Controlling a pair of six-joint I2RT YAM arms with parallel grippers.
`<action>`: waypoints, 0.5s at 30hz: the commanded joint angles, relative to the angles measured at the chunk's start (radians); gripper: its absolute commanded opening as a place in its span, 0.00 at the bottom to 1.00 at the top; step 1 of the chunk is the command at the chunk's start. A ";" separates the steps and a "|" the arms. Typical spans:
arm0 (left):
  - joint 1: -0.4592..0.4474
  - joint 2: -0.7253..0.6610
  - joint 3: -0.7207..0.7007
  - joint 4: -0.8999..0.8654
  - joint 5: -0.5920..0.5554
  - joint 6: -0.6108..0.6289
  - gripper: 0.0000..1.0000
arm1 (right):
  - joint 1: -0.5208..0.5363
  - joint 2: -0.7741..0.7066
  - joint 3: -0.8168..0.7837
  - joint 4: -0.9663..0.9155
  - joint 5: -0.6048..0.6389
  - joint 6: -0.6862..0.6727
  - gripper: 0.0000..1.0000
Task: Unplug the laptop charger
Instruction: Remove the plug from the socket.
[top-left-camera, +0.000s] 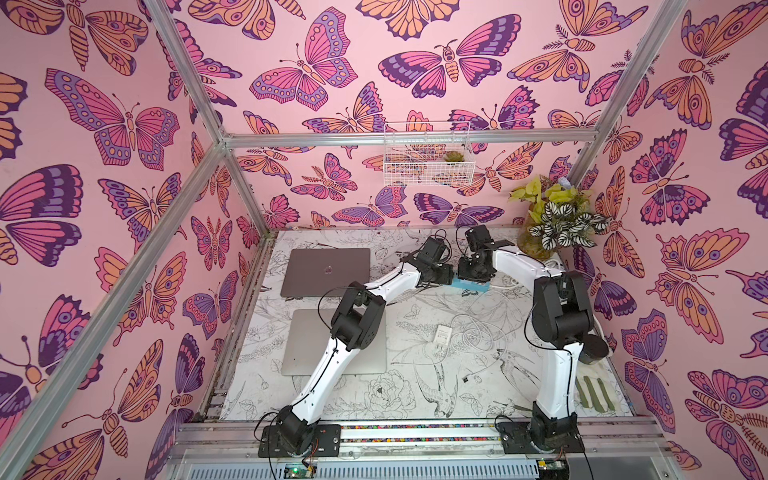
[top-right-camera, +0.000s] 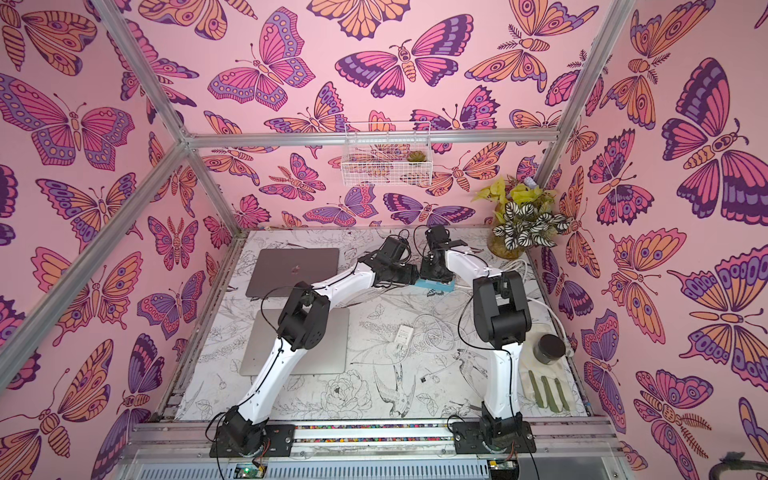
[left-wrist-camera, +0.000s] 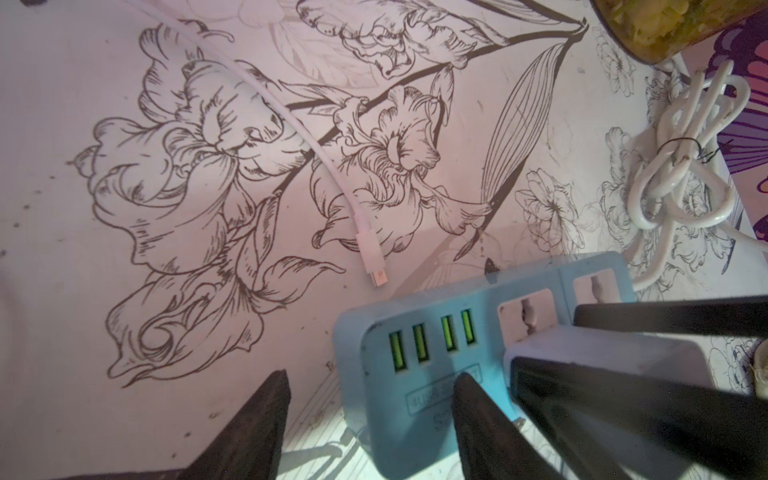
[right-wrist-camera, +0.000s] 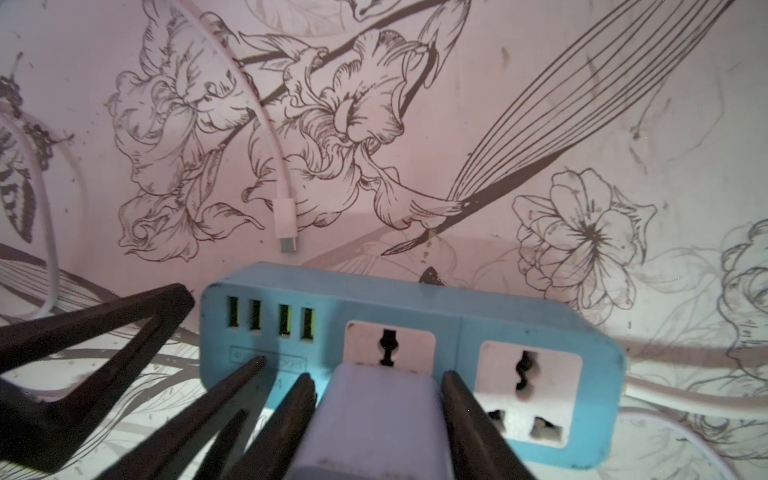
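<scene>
The right hand (right-wrist-camera: 379, 378) is gripping the white laptop charger (right-wrist-camera: 374, 428), one finger pressing on each side of the brick. The brick is sitting plugged into the blue power strip (right-wrist-camera: 415, 299), and both wrist views are showing this contact. The left hand (left-wrist-camera: 372, 376) is standing open and holding nothing. In the left wrist view one fingertip (left-wrist-camera: 473, 399) is resting on the strip's face beside the green USB ports, while the other is hanging past the strip's left end over the worktop (left-wrist-camera: 124, 291). In both top views the wrists are hiding the fingers, and only a blue edge of the strip (top-left-camera: 471, 286) is peeking out at the far middle. A loose cable plug (right-wrist-camera: 286, 220) is lying just beyond the strip, apart from it. The left wrist view alone is showing a tied cord bundle (left-wrist-camera: 681, 158) beside the plant pot (left-wrist-camera: 665, 25). Further out, a dark laptop (top-left-camera: 326, 270) and a silver laptop (top-left-camera: 303, 345) are lying closed on the left. A second charger (top-left-camera: 442, 334) is lying mid-worktop, and a top view is showing a jar (top-right-camera: 548, 349) and a glove (top-right-camera: 544, 390) at the near right.
</scene>
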 joint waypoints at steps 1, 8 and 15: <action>-0.010 0.052 -0.011 -0.075 -0.019 0.017 0.64 | 0.015 0.006 0.016 -0.023 0.015 -0.002 0.36; -0.015 0.061 -0.012 -0.075 -0.008 0.013 0.64 | 0.018 0.002 0.056 -0.046 -0.003 -0.018 0.18; -0.016 0.066 -0.011 -0.076 0.003 0.010 0.63 | 0.048 -0.003 0.099 -0.072 0.062 -0.053 0.15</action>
